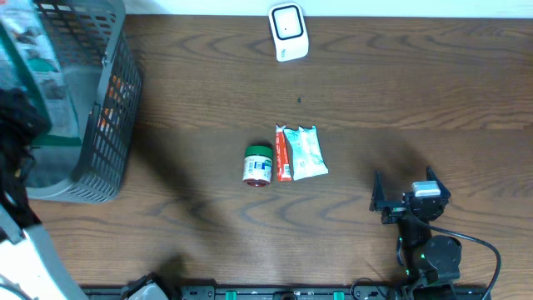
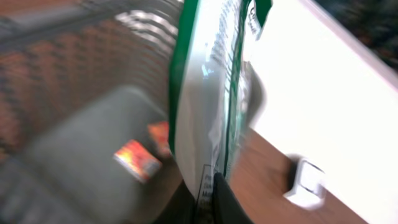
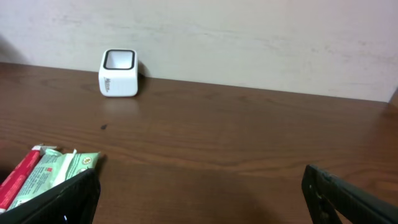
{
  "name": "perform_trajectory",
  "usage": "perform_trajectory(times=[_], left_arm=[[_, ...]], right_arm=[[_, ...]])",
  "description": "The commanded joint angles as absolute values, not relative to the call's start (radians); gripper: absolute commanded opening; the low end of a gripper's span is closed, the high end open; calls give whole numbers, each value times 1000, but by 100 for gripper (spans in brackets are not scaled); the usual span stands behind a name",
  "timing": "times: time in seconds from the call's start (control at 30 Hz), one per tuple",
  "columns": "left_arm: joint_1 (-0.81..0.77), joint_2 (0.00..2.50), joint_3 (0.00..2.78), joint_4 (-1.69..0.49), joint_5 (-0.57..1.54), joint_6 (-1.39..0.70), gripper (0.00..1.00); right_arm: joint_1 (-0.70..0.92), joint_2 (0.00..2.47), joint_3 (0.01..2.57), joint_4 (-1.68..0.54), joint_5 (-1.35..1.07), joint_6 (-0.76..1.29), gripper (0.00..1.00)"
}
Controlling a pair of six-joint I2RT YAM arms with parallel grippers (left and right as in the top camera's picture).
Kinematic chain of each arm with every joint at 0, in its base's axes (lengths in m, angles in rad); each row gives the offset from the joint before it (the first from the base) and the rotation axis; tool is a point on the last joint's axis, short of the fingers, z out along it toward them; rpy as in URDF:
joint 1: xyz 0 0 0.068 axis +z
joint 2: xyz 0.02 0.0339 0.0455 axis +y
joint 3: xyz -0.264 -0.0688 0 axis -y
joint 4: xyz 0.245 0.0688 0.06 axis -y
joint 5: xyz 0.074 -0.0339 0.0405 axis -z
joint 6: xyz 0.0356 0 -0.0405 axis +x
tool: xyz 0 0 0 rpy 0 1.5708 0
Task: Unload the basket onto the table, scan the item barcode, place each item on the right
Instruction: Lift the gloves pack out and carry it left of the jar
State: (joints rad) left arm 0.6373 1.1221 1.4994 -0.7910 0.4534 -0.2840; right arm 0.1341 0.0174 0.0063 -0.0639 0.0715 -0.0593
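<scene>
Left fingers (image 2: pixel 227 202): pinched shut on green-white pouch (image 2: pixel 205 93), held up over basket (image 1: pixel 112 125) at upper left, probably for laying on the table. Right fingers (image 3: pixel 62 196): wide open, empty, parked lower right.

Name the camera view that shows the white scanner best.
Right wrist view: the scanner sits sharp, close and unobstructed. Overhead shows it small, at the far edge of the table. Left wrist shows only a blurred white block beside the held packet.
</scene>
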Motion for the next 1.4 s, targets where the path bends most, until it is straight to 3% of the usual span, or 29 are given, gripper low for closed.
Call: perform_trajectory(times=[0.0,0.2,0.43,0.6,0.93,1.37], left_arm=[[567,1089,1506,-875,628,-309,8],[398,1104,1460,-984,628,-228,7],[186,1158,1299,-953,544,-230,8],[88,1189,1176,-847,444,-343,7],[-40,1210,1005,-641,185,-503,7],[-131,1428,888,-529,170,-503,8]], right_arm=[[138,13,6,-68,77,-61,99],[138,13,6,-68,77,-61,99],[138,13,6,-68,77,-61,99],[138,13,6,-68,77,-61,99],[138,13,6,-68,77,-61,99],[138,13,6,-68,77,-61,99]])
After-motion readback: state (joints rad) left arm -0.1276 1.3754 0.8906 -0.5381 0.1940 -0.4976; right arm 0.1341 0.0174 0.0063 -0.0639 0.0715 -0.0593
